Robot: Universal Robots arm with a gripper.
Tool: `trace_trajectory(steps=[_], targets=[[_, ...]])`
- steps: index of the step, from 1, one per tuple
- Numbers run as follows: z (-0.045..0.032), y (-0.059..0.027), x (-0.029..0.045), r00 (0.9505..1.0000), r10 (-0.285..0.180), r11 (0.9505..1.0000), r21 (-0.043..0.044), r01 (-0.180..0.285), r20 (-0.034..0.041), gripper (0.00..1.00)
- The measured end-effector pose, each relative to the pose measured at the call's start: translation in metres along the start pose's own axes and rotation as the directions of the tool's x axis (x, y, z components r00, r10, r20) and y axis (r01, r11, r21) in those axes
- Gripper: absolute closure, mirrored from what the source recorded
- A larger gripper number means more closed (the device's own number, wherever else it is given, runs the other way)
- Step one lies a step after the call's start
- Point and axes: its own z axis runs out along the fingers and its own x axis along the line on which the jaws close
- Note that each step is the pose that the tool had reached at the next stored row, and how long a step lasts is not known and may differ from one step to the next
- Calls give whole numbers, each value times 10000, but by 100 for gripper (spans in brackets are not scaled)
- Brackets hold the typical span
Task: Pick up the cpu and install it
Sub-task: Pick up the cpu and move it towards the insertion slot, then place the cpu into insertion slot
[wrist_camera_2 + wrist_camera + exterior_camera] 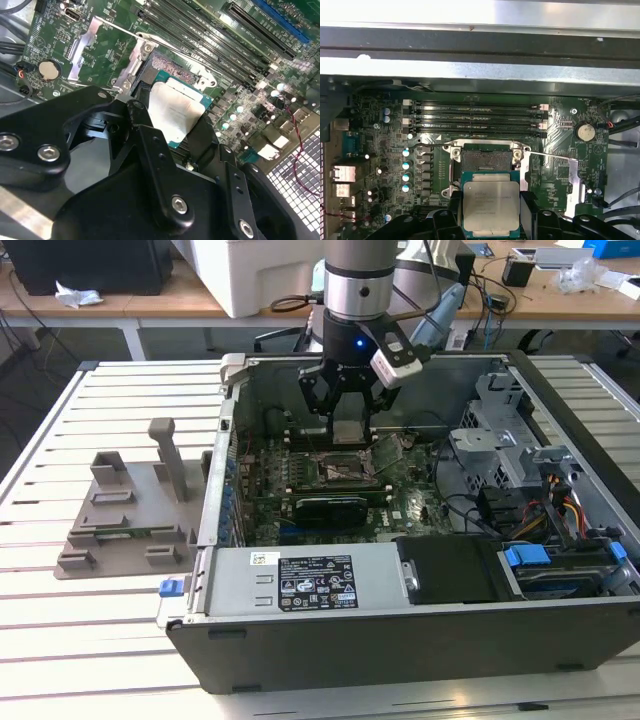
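I'm holding the cpu (491, 205) flat, gripper (348, 430) closed on its edges, over the open socket (486, 159), prob for a level drop-in.

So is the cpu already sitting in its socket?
No, in the first wrist view the pincer holds the cpu, and the socket lies empty.

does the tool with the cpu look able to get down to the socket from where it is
Probably yes. The tool, shut on the cpu, hangs just above the open socket; the wire lever is swung aside and nothing lies between chip and socket.
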Motion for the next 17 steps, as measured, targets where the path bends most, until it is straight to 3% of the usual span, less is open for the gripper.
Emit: trace_trajectory(steps=[11,17], targets=[[1,0,-1,10000,33,10000,0,-33,-1,46],[1,0,-1,9962,866,9962,12,-866,-39,46]])
